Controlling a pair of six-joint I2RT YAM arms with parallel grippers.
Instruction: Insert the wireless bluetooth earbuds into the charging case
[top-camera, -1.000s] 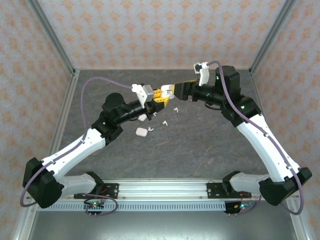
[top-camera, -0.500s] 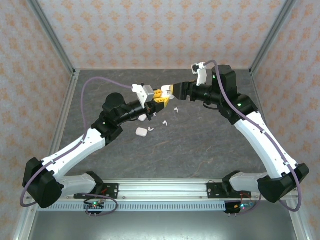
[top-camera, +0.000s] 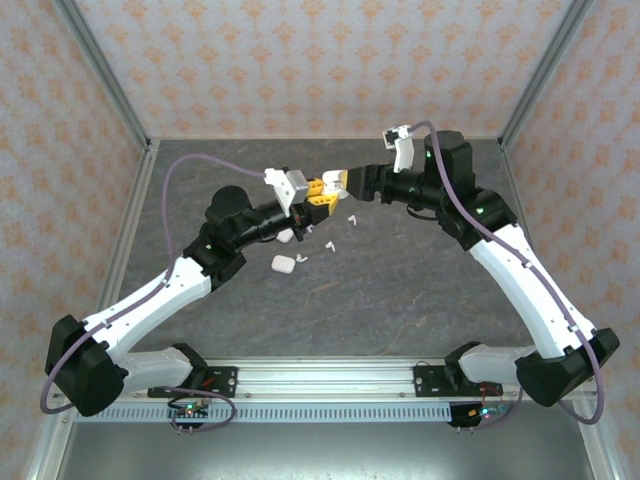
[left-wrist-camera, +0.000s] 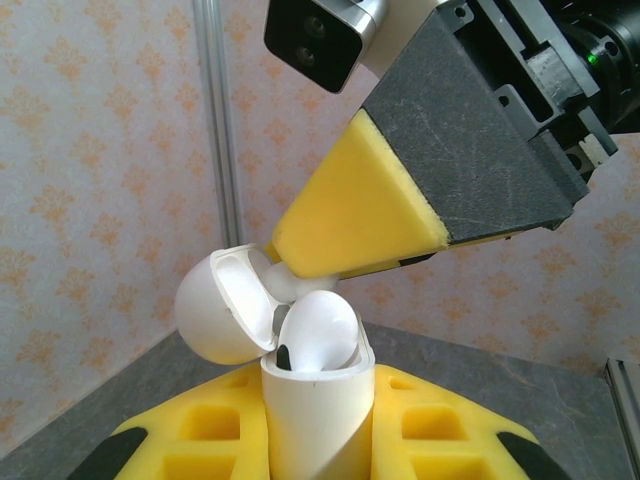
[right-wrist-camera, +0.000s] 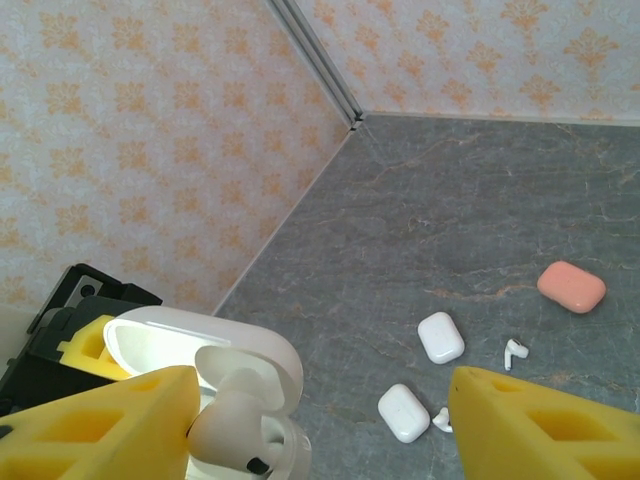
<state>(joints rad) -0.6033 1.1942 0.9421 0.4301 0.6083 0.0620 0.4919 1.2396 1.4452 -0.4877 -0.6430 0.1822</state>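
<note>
Left gripper (left-wrist-camera: 318, 435) clamps the charging case (left-wrist-camera: 314, 405) upright, lid (left-wrist-camera: 215, 305) hinged back. A white earbud (left-wrist-camera: 322, 322) sits head-up in its mouth, apparently not fully seated. Right gripper (right-wrist-camera: 320, 385) is open astride it, one fingertip (left-wrist-camera: 300, 255) just behind the bud; the remaining push looks to be down the case's long axis.

Dark grey, stone-veined worktop (right-wrist-camera: 480, 200). Two closed cases lie on it near each other: first white case (right-wrist-camera: 441, 337), second white case (right-wrist-camera: 403, 412). White earbud (right-wrist-camera: 516, 350) near the first, second earbud (right-wrist-camera: 441, 420) just beside the second. Coral-pink case (right-wrist-camera: 571, 286) lies further off.
</note>
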